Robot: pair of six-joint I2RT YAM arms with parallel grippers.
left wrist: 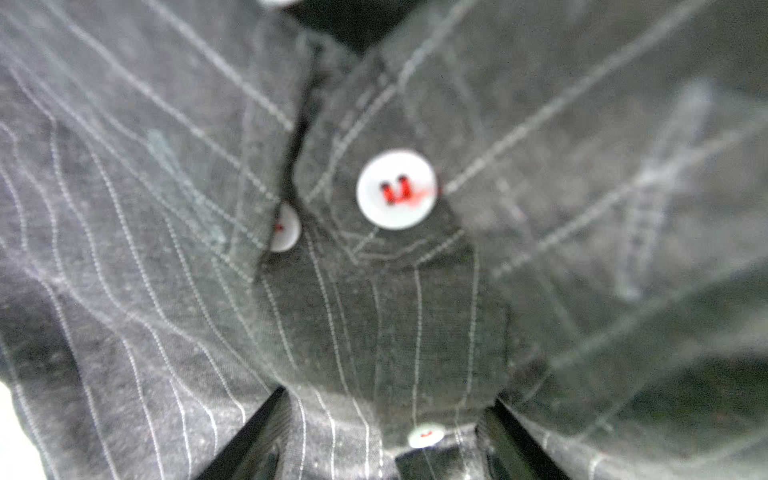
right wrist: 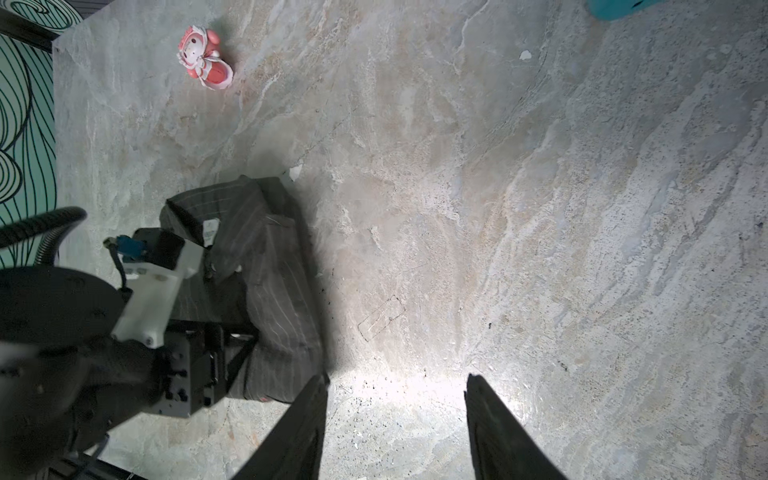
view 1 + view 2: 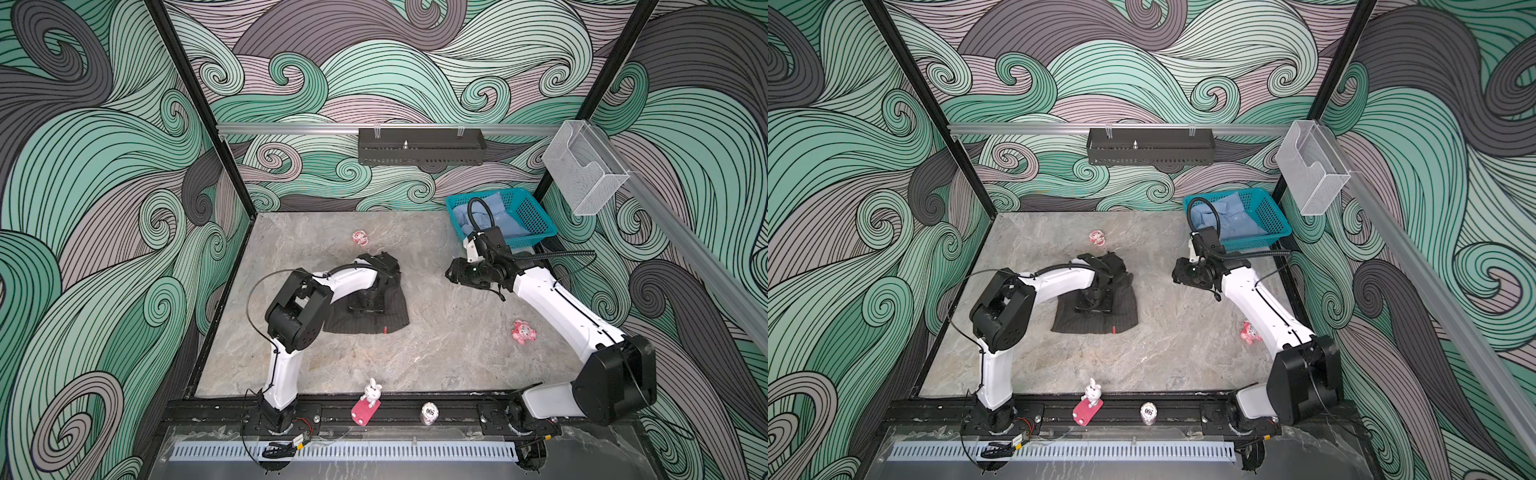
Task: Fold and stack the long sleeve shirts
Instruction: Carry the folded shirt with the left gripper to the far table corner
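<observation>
The dark charcoal pinstriped shirt [image 3: 395, 318] [image 3: 1125, 316] lies folded on the stone table left of centre, with its small red tag [image 3: 385, 330] at the near edge. My left gripper [image 3: 365, 309] [image 3: 1094, 308] points down onto it. In the left wrist view the gripper [image 1: 390, 395] is open, with buttoned cloth [image 1: 374, 311] lying between the spread fingers. The light blue shirt [image 3: 505, 226] [image 3: 1229, 216] sits crumpled in the teal basket [image 3: 540, 232] at the back right. My right gripper [image 3: 451, 274] [image 2: 397, 376] hovers open over bare table, right of the charcoal shirt [image 2: 274, 257].
Pink figurines lie behind the shirt [image 3: 359, 237] [image 2: 205, 58] and near the right arm [image 3: 523, 331]. A bunny on a pink stand [image 3: 370, 401] and a round token [image 3: 429, 412] sit on the front rail. A black shelf [image 3: 419, 145] and a clear box [image 3: 582, 174] hang on the walls.
</observation>
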